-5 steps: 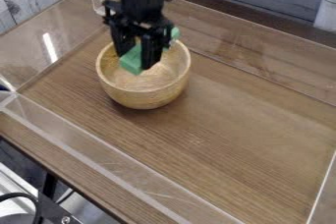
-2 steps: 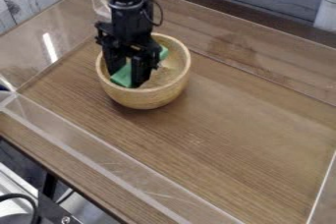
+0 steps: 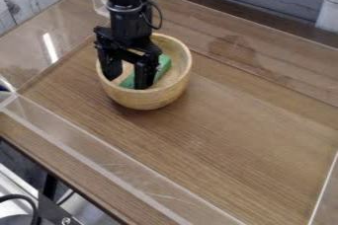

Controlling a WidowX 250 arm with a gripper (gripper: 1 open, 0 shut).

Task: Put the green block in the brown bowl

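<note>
The gripper (image 3: 132, 71) stands wide open, holding nothing, low inside the brown bowl (image 3: 169, 89); the green block (image 3: 148, 72) lies released between its fingers.

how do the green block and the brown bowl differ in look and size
The green block is light green and flat-sided, while the brown bowl is tan wood with visible grain and rounded sides. The green block is much smaller, fitting inside the brown bowl with room to spare. The green block lies partly hidden behind the open gripper, while the brown bowl shows most of its rim. Both sit in one spot on the wooden table.
</note>
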